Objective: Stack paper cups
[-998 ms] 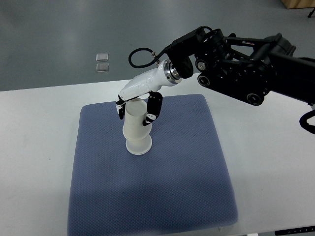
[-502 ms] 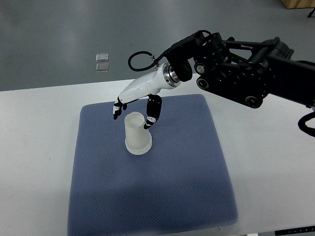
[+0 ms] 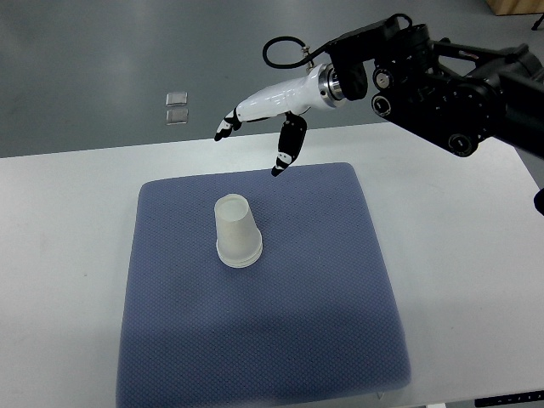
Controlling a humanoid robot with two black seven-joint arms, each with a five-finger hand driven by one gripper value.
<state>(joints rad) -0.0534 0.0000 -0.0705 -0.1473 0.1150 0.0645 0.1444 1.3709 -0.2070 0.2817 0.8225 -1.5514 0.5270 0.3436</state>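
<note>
Stacked paper cups (image 3: 237, 231) upside down on the blue mat (image 3: 263, 340), just above its centre.
Right hand (image 3: 263, 127) raised at about 1 o'clock from the cups, well apart, fingers spread wide and holding nothing. White worktop (image 3: 59, 255) beneath the mat.

The right arm (image 3: 442, 85) is built of bulky black housings with rounded joint covers, several of them showing small round silver screws or caps. A thin black cable (image 3: 285, 47) loops out from the wrist area and curves back in. A bright metallic ring forms the wrist (image 3: 327, 82), joining the black arm to the right hand (image 3: 268, 106), which has a smooth glossy white shell. Its slim fingers (image 3: 289, 149) are white with black segments and black tips.
</note>
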